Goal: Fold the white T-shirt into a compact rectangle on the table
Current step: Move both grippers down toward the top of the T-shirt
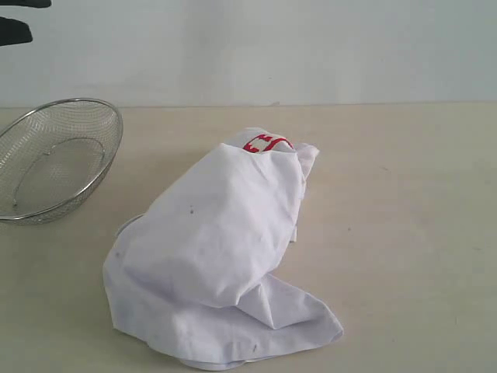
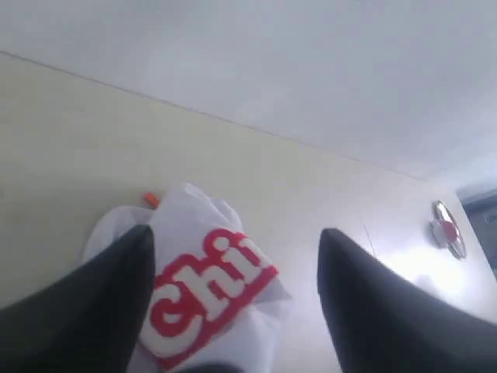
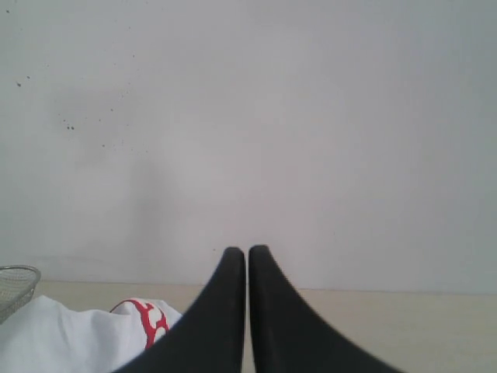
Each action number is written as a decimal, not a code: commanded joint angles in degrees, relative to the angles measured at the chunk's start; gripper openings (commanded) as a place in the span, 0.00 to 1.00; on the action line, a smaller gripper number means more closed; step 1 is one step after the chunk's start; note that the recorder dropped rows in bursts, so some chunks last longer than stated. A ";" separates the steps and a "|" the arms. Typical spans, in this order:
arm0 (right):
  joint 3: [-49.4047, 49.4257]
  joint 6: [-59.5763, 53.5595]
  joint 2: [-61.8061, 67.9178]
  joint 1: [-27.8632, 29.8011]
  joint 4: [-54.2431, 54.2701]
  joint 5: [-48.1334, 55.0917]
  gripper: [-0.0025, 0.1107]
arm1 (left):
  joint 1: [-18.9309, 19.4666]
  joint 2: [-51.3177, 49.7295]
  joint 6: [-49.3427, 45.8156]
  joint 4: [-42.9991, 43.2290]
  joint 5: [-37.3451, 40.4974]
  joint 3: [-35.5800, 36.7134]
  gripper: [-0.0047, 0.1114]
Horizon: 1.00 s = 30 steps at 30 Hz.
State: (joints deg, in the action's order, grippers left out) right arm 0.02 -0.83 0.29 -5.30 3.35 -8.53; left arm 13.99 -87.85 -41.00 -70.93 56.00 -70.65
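The white T-shirt (image 1: 221,249) lies crumpled in a heap on the middle of the table (image 1: 411,233), with a bit of its red lettering (image 1: 268,144) showing at the far end. My left gripper (image 2: 237,231) is open above the shirt (image 2: 210,287). Its black fingers (image 2: 116,287) stand wide apart on either side of the red band, holding nothing. The orange neck tag (image 2: 151,200) peeks out beside the cloth. My right gripper (image 3: 247,250) is shut with nothing between its fingers, well above the table next to the shirt (image 3: 70,334). Only my left gripper shows in the exterior view.
A wire mesh bowl (image 1: 54,155) stands at the table's far left, its rim also in the right wrist view (image 3: 15,278). A pale wall runs behind the table. Black arm parts (image 1: 15,23) show in the upper left corner. A small red and silver disc (image 2: 446,229) shows in the left wrist view.
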 commanded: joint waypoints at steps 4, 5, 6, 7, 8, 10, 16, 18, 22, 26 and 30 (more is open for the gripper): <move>-0.70 15.36 -0.29 0.13 0.59 -14.59 0.02 | -2.70 4.60 -0.61 -1.99 4.13 0.09 0.52; -3.03 15.94 -0.29 0.13 0.59 -8.98 0.02 | -2.70 4.93 -0.61 -1.65 4.13 0.09 0.52; -5.83 15.54 -0.29 0.13 0.31 -2.56 0.02 | -2.70 5.38 -0.61 -1.65 4.13 0.09 0.52; -8.67 14.80 0.37 0.13 0.31 2.13 0.02 | -2.70 5.67 -0.61 -1.51 4.23 0.09 0.52; -11.37 14.16 1.96 0.13 0.31 6.26 0.02 | -2.70 5.80 -0.61 -1.41 4.37 0.09 0.52; -15.72 13.16 5.72 0.13 0.41 10.10 0.02 | -2.70 6.06 -0.61 -0.98 4.49 0.09 0.52; -30.49 11.08 23.59 0.13 0.41 19.37 0.02 | -2.70 6.15 -1.09 -0.40 7.28 0.09 0.52; -36.53 8.56 31.27 0.13 0.41 25.22 0.02 | -2.70 6.15 -1.09 -0.40 8.48 0.09 0.51; -48.13 3.50 45.47 0.13 3.12 40.35 0.02 | -2.70 6.28 -1.50 -0.50 9.92 0.09 0.47; -57.11 -8.88 57.44 0.13 10.87 49.59 0.02 | -2.70 7.38 -2.36 -1.03 10.18 0.09 0.46; -59.27 -12.55 65.57 0.13 12.44 47.96 0.02 | -2.70 8.56 -3.55 -1.19 10.32 0.09 0.46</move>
State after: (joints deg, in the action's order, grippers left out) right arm -57.79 -9.97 60.97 -5.30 14.60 39.55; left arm 11.58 -80.42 -43.39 -71.37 65.36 -70.65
